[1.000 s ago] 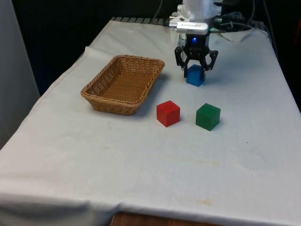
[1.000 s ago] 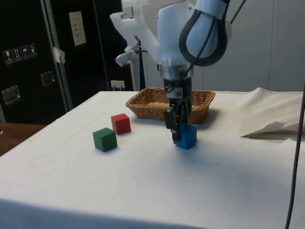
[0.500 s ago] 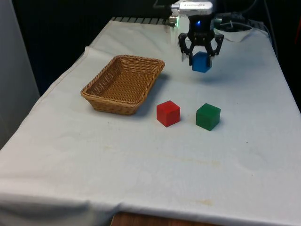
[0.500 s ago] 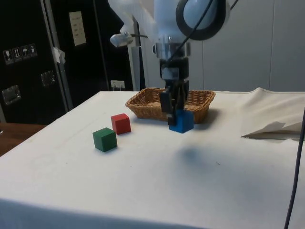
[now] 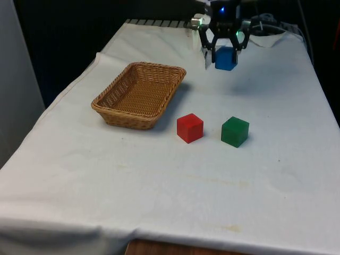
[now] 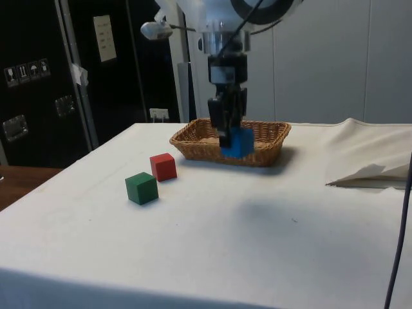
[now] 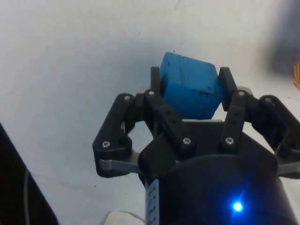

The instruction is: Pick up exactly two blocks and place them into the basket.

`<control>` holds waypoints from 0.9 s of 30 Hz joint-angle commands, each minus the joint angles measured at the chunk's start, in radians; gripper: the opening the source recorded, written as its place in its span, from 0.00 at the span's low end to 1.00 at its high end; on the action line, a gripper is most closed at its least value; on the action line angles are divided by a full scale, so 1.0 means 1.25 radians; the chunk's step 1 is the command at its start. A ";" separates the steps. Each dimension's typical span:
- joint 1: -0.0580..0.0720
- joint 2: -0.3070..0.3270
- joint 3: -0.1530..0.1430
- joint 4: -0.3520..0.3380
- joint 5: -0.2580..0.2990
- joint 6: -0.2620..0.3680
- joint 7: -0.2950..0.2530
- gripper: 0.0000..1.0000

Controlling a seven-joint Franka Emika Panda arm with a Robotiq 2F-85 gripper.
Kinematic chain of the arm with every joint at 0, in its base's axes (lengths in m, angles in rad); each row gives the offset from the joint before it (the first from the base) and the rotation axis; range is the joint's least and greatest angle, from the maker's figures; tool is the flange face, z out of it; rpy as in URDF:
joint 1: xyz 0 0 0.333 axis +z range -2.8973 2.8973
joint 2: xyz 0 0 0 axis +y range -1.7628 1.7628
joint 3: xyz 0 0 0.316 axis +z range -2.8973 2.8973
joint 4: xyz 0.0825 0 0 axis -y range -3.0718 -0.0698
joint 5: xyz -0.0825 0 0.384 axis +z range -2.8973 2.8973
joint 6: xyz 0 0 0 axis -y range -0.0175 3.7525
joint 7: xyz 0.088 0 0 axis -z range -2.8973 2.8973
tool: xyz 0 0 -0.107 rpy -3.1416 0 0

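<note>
1. Basket: the rectangular woven wicker basket (image 5: 139,94) sat on the white tablecloth (image 5: 175,180) towards the front view's left, with its woven floor bare and no block inside it.
2. The black two-finger gripper (image 5: 224,49) hung above the far part of the table, pointing straight down from the white arm (image 6: 222,26), clear of the cloth. In the side view the gripper (image 6: 230,136) stood in front of the basket's (image 6: 264,154) long wall.
3. Its fingers (image 7: 157,86) were pinching the blue cube block (image 5: 226,58) on two opposite faces. The block (image 7: 190,91) sat between the fingertips and reached a little beyond them, slightly tilted, with its shadow on the cloth below. In the front view it hung to the right of the basket's far corner, apart from the rim.
4. The red cube block (image 5: 189,128) lay on the cloth just beside the basket's near right corner, and the green cube block (image 5: 235,132) lay near it, further to the front view's right.
</note>
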 commanded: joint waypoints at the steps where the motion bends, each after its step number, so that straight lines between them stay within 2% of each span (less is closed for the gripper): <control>1: -0.003 -0.006 -0.002 0.006 -0.010 -0.016 -0.003 0.13; 6: -0.004 -0.022 -0.017 0.027 -0.010 -0.050 -0.038 0.12; 7: -0.001 -0.019 -0.018 0.027 0.000 -0.043 -0.042 0.12; 9: -0.005 -0.029 -0.023 0.033 -0.011 -0.060 -0.050 0.12; 15: -0.007 -0.052 -0.048 0.046 -0.014 -0.093 -0.092 0.12; 16: -0.002 -0.046 -0.046 0.044 -0.002 -0.082 -0.090 0.12; 17: -0.007 -0.055 -0.052 0.047 -0.014 -0.097 -0.098 0.12; 23: -0.008 -0.057 -0.090 0.047 -0.011 -0.093 -0.153 0.12; 25: -0.005 -0.055 -0.099 0.048 -0.008 -0.094 -0.163 0.12; 27: -0.007 -0.049 -0.112 0.046 -0.009 -0.079 -0.185 0.12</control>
